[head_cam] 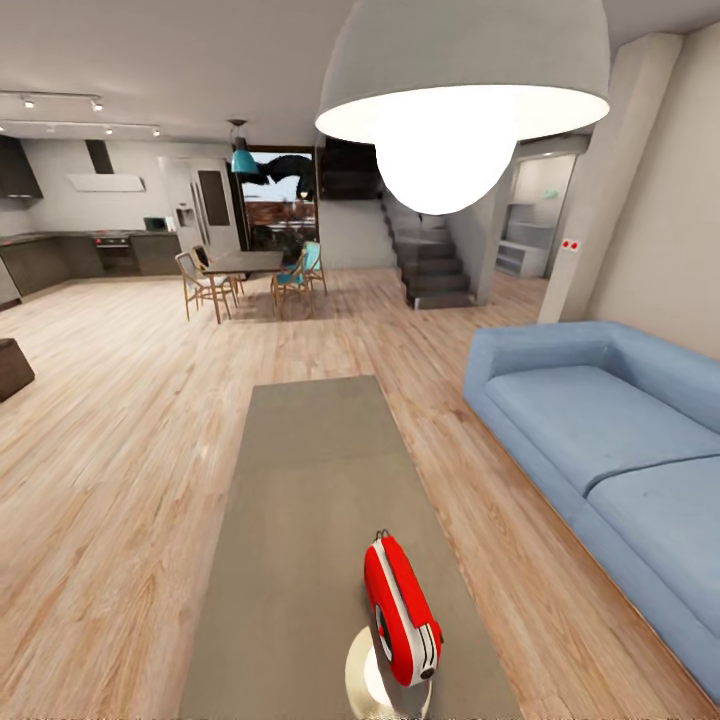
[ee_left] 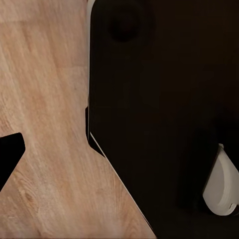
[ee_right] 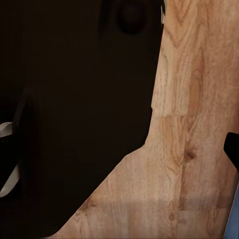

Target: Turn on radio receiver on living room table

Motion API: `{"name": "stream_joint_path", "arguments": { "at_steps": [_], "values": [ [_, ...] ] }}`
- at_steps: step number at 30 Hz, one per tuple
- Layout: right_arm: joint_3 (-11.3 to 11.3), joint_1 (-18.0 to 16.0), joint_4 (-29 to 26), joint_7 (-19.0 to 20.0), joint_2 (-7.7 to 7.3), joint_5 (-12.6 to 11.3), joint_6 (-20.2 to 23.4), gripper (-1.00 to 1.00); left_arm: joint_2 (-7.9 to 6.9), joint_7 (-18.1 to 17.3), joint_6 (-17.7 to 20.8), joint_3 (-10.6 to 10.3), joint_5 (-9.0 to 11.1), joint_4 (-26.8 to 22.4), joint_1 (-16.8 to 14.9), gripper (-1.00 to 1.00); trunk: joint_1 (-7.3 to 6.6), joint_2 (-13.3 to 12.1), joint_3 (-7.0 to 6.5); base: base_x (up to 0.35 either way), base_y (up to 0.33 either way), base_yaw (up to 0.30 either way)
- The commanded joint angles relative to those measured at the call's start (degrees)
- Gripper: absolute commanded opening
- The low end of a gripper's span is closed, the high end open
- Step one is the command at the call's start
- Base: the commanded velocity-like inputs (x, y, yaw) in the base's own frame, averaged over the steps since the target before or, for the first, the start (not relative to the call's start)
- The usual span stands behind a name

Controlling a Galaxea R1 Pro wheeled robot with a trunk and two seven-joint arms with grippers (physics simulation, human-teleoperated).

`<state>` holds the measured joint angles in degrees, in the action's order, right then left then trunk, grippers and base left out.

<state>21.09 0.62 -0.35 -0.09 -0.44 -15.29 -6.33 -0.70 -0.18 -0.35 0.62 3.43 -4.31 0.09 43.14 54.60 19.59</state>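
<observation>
Now facing radio (head_cam: 400, 612), upright at near end of table (head_cam: 310, 470). My grippers' state: cannot tell. I should reach slowly, press switch without toppling it.

Light plank floor (head_cam: 120, 420), blue sofa (head_cam: 610, 440), white dome lamp (head_cam: 465, 90).

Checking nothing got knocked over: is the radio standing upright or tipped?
Upright: the radio stands on its base on the table, handle on top.
</observation>
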Motion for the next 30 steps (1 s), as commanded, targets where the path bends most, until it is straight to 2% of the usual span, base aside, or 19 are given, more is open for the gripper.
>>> {"name": "stream_joint_path", "arguments": {
  "at_steps": [1,30],
  "values": [
    [0.0,0.0,0.0,0.0,0.0,0.0,0.0,1.0,0.0,0.0,0.0,0.0,0.0,0.0,0.0,1.0,0.0,0.0,0.1,0.0,0.0,0.0],
    [0.0,0.0,0.0,0.0,0.01,0.06,0.0,1.0,0.0,0.0,0.0,0.0,0.0,0.0,0.0,1.0,0.0,0.0,2.76,0.0,0.0,0.0]
  ]
}}
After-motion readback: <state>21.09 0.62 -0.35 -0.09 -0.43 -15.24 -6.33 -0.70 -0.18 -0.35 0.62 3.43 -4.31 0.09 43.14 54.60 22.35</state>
